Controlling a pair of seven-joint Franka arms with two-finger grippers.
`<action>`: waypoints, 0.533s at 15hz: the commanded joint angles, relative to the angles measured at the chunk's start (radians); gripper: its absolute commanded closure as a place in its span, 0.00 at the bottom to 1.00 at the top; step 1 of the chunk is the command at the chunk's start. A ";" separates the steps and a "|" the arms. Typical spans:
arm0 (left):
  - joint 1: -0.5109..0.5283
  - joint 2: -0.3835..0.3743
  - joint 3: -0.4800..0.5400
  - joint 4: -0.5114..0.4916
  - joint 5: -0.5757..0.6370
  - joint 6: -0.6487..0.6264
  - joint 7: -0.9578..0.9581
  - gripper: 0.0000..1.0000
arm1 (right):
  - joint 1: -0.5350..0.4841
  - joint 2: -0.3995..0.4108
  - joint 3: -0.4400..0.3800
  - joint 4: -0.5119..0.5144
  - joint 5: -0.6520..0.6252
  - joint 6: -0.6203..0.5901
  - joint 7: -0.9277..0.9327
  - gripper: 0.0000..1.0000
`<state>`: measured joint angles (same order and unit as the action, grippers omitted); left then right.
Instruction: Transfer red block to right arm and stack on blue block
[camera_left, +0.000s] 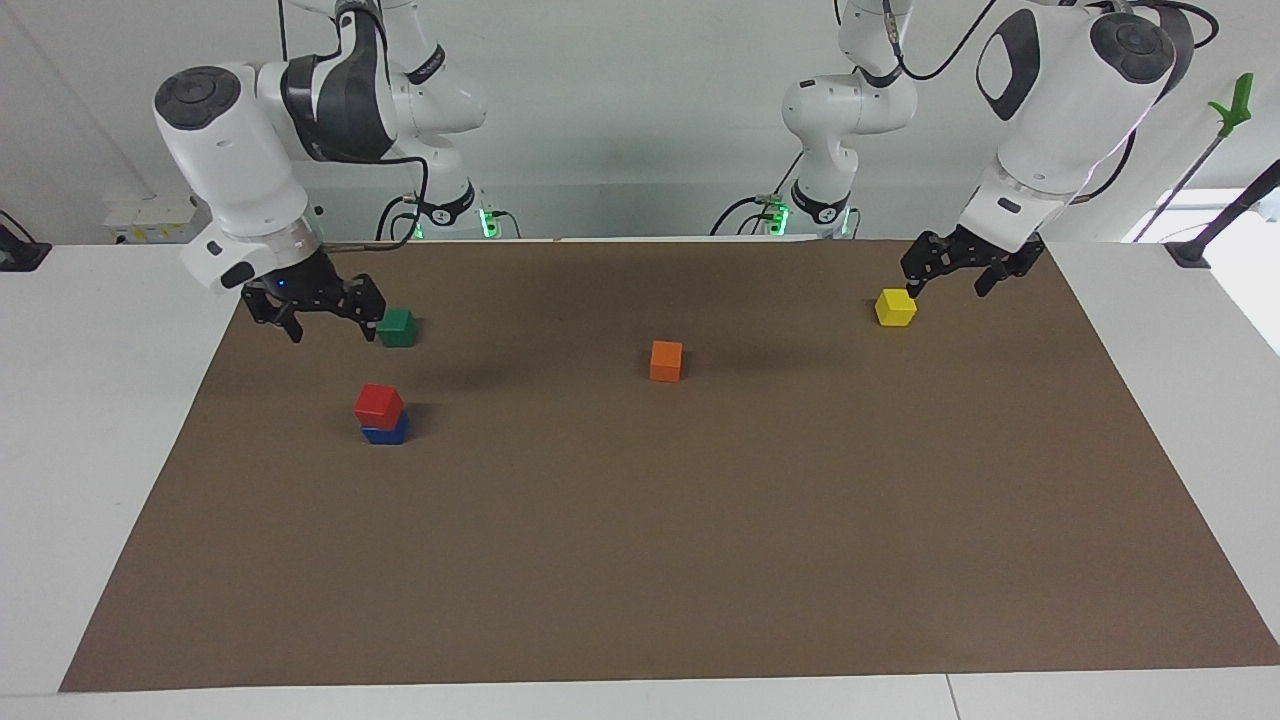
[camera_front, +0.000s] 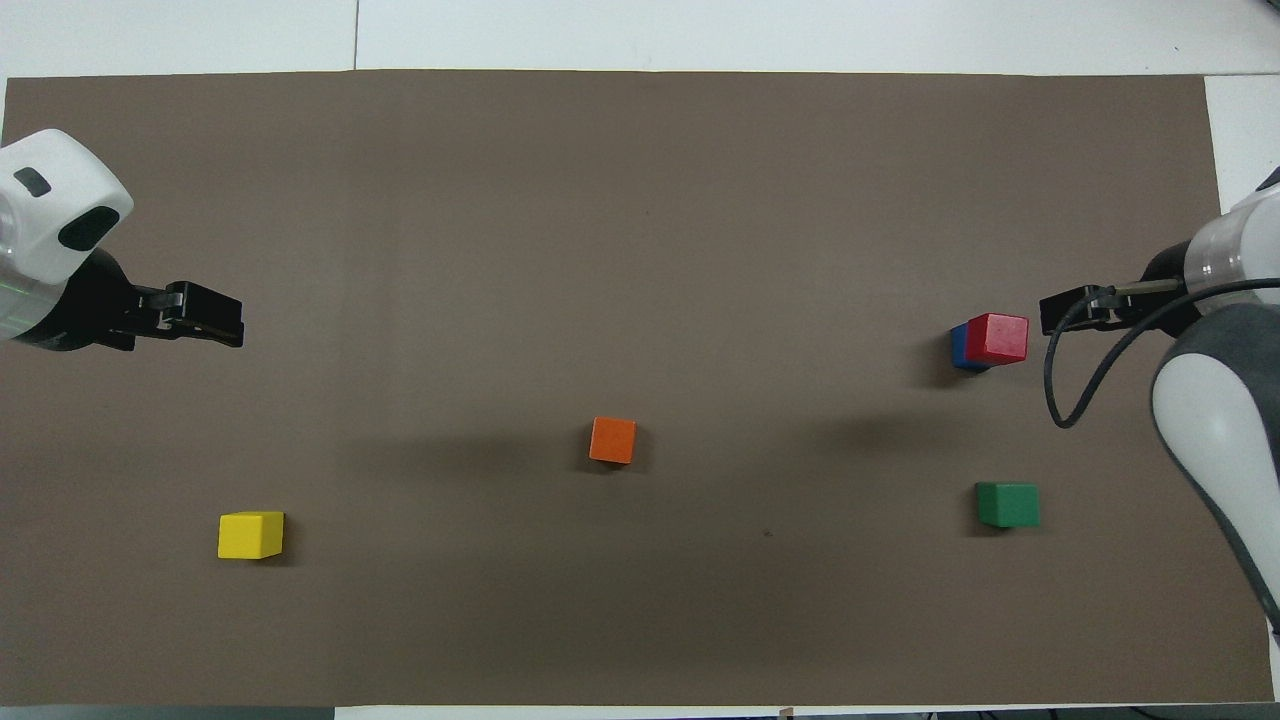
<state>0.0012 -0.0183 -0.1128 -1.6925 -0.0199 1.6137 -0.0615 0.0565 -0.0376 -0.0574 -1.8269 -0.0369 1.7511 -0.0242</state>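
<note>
We see the red block (camera_left: 378, 404) resting on top of the blue block (camera_left: 386, 432), the pair standing free on the brown surface (camera_left: 640, 560) toward the right arm's end of the table, with nothing gripping them. The right gripper (camera_left: 316, 306) hangs in the air above that end of the surface, its jaws spread and empty, well apart from the stack. A green block (camera_left: 397, 327) lies nearer to the robots than the stack. An orange block (camera_left: 666, 360) sits about midway along the surface. Toward the left arm's end, a yellow block (camera_left: 895, 307) lies on the surface, and the left gripper (camera_left: 958, 271) waits in the air well above it, jaws spread and holding nothing.
</note>
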 joint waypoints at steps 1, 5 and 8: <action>0.000 -0.025 0.013 0.004 -0.005 -0.017 -0.001 0.00 | -0.009 0.008 0.004 0.124 0.027 -0.191 -0.077 0.00; -0.001 -0.034 0.012 0.004 -0.005 -0.023 -0.001 0.00 | -0.035 -0.027 0.001 0.146 0.046 -0.260 -0.086 0.00; -0.001 -0.034 0.013 0.004 -0.005 -0.023 -0.001 0.00 | -0.037 -0.009 -0.007 0.196 0.043 -0.252 -0.112 0.00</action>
<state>0.0042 -0.0434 -0.1068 -1.6924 -0.0199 1.6113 -0.0615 0.0353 -0.0596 -0.0646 -1.6750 -0.0138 1.5112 -0.1001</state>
